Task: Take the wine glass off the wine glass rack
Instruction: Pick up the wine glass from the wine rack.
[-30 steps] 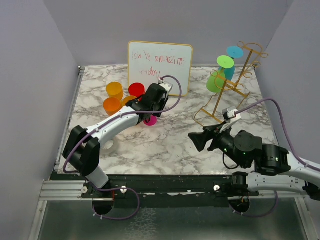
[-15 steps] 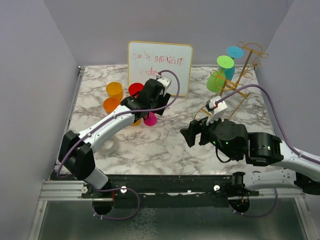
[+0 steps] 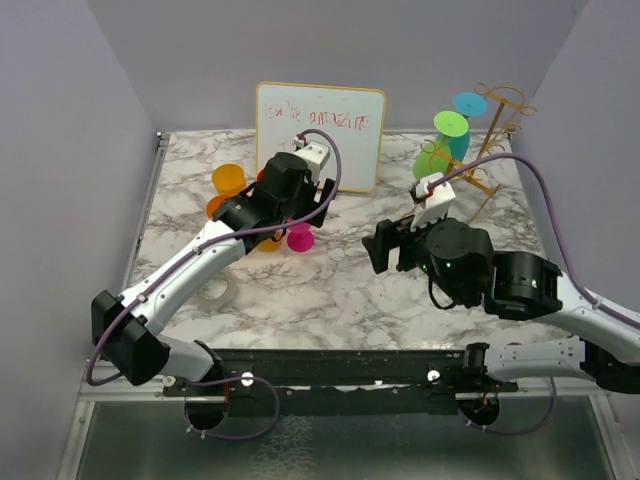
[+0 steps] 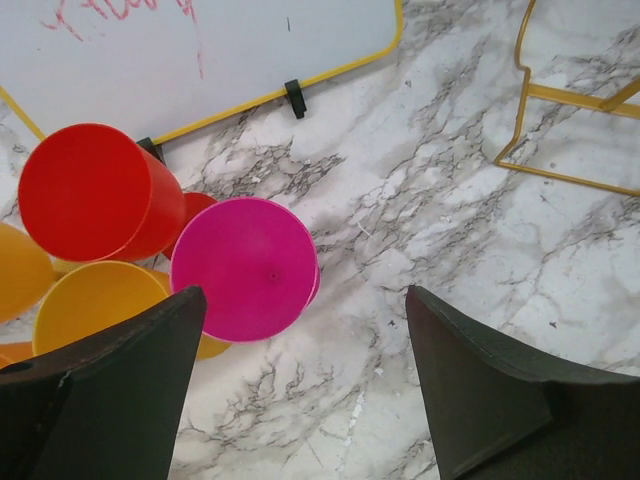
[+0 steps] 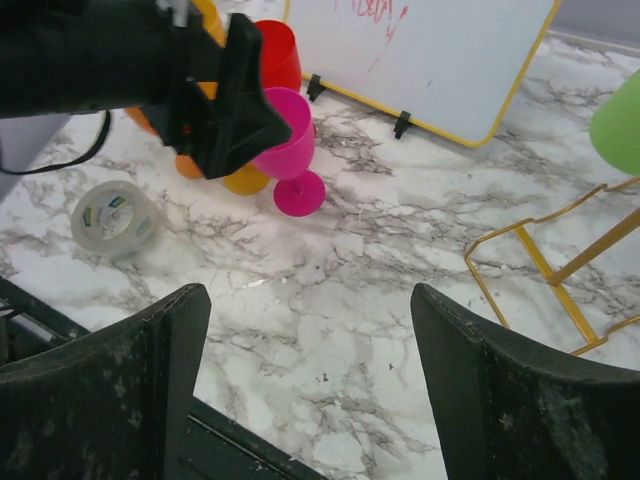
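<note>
Marble-patterned tabletop [image 3: 330, 290] fills the workspace between lavender walls, with a white dry-erase board [image 3: 320, 125] propped upright at the back. The wine glass rack [image 3: 492, 135] stands at the right rear corner. 2 glasses, a green glass [image 3: 432, 160] and a blue glass [image 3: 470, 103], hang on its slanted rails, feet up and bowls down, so the rails carry them by the foot.

At the left, in front of the board, a magenta glass [image 4: 245, 268] stands upright on its own foot. It sits close beside a red glass [image 4: 85, 190] and a yellow glass [image 4: 90, 305], which suggests this cluster is where unloaded glasses are gathered. The left gripper [image 4: 305, 295] hovers directly over the magenta bowl with its jaws spread wide and nothing between them.

The right gripper [image 5: 308, 290] is also wide open and empty, high over the middle of the table. It points toward the cluster and a roll of tape [image 5: 112, 222], with the rack off to its side. Judging by the 2 glasses on the rails, the task is only partly done. The right arm sits nearer the rack and seems better placed for the next reach.
</note>
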{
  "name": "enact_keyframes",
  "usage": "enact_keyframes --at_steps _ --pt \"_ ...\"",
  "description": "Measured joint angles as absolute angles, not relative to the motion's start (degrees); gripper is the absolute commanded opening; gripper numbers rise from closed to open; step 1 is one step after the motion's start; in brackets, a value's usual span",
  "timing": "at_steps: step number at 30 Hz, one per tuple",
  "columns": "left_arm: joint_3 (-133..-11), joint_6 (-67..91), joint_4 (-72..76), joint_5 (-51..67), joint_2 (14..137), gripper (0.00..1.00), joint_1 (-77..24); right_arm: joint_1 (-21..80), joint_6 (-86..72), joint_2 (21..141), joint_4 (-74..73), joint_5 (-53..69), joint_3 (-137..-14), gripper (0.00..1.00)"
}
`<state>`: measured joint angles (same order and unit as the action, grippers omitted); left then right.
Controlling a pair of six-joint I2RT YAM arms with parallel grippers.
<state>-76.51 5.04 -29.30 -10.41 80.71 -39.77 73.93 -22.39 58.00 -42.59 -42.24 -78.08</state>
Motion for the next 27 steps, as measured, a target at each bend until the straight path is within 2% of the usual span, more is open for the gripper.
enact_keyframes --at_steps 8,16,21,27 --pt "-74.89 6.59 -29.34 -10.57 69.21 0.98 -39.77 64.73 -16.32 63.92 -41.82 -37.04 -83.0 0.89" --pt "-65.28 10.15 -30.3 -13.78 53.36 0.99 -39.77 59.9 -9.54 67.44 -36.12 -37.39 -91.57 0.89" --pt "-59.88 12.27 -31.51 -16.19 45.36 0.99 -39.77 49.82 -6.83 71.5 -35.7 -36.05 -101.14 0.89" --pt "-54.08 13.72 -31.99 -17.45 40.73 0.99 -39.77 32.47 -8.01 76.6 -37.15 -24.86 -105.75 0.89"
